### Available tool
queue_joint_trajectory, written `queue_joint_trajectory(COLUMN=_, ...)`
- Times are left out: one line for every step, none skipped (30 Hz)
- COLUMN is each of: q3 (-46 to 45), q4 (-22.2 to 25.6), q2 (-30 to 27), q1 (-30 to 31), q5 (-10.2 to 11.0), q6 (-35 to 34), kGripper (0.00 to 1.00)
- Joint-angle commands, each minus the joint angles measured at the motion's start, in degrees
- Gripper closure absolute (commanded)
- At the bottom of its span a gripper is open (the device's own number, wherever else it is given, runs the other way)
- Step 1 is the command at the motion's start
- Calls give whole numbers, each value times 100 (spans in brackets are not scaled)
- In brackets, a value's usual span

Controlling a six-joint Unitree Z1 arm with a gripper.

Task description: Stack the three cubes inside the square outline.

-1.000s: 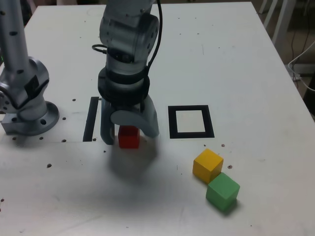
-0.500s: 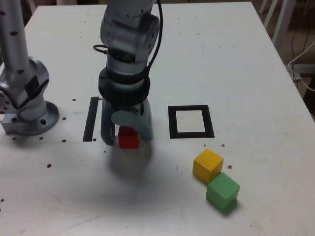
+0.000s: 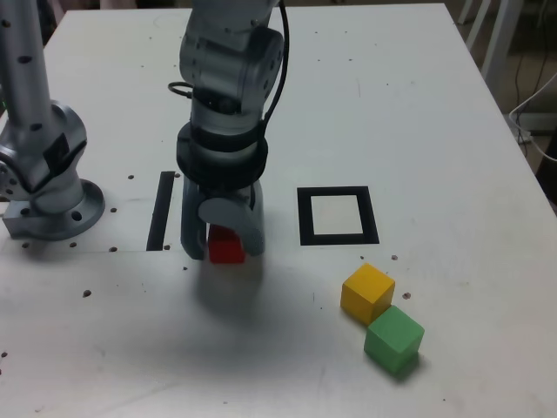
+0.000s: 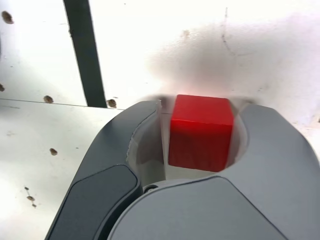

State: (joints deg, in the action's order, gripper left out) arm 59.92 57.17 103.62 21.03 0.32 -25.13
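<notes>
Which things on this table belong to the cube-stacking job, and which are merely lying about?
Belong: red cube, yellow cube, green cube, square outline, gripper.
Lying about: straight black tape strip, second arm's base.

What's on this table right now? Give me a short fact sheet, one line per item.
gripper: low over the table, jaws either side of the red cube, nearly closed on it
red cube: on the table, between the jaws
yellow cube: on the table, touching the green cube
green cube: nearest the camera
square outline: nothing inside
black tape strip: beside the gripper
</notes>
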Motion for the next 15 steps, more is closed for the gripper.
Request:
queue_joint_trajectory(q3=8, q4=-6, q2=1, q1=-11, q5=20, q6=8, kGripper=70)
queue_joint_trajectory(q3=14, q4=-6, q2=-6, q1=-11, q5=22, q6=8, kGripper=71)
queue_joint_trajectory(q3=21, q4=-3, q2=-13, q1=-11, q5=22, q6=8, kGripper=73)
queue_joint_trajectory(q3=30, q4=3, q2=-20, q1=-11, q5=21, q6=8, kGripper=73)
queue_joint_trajectory(q3=42, q4=9, q2=-28, q1=-11, q5=20, q6=8, kGripper=73)
queue_joint_trajectory(q3=58, q4=10, q2=-39, q1=-11, q5=22, q6=8, kGripper=73)
queue_joint_trajectory(q3=72, q4=8, q2=-46, q1=-11, q5=24, q6=8, kGripper=73)
queue_joint_trajectory(q3=87, q4=10, q2=-56, q1=-11, q5=29, q6=8, kGripper=73)
queue_joint_trajectory(q3=105, q4=14, q2=-68, q1=-11, q5=36, q6=8, kGripper=73)
queue_joint_trajectory(q3=125, q4=20, q2=-81, q1=-11, q5=45, q6=8, kGripper=73)
queue_joint_trajectory(q3=149, q4=29, q2=-95, q1=-11, q5=54, q6=8, kGripper=73)
queue_joint_trajectory(q3=179, q4=45, q2=-112, q1=-11, q5=65, q6=9, kGripper=73)
queue_joint_trajectory(q3=217, q4=69, q2=-131, q1=-11, q5=76, q6=11, kGripper=73)
queue_joint_trajectory(q3=261, q4=101, q2=-151, q1=-11, q5=89, q6=15, kGripper=73)
queue_joint_trajectory(q3=311, q4=143, q2=-174, q1=-11, q5=100, q6=23, kGripper=73)
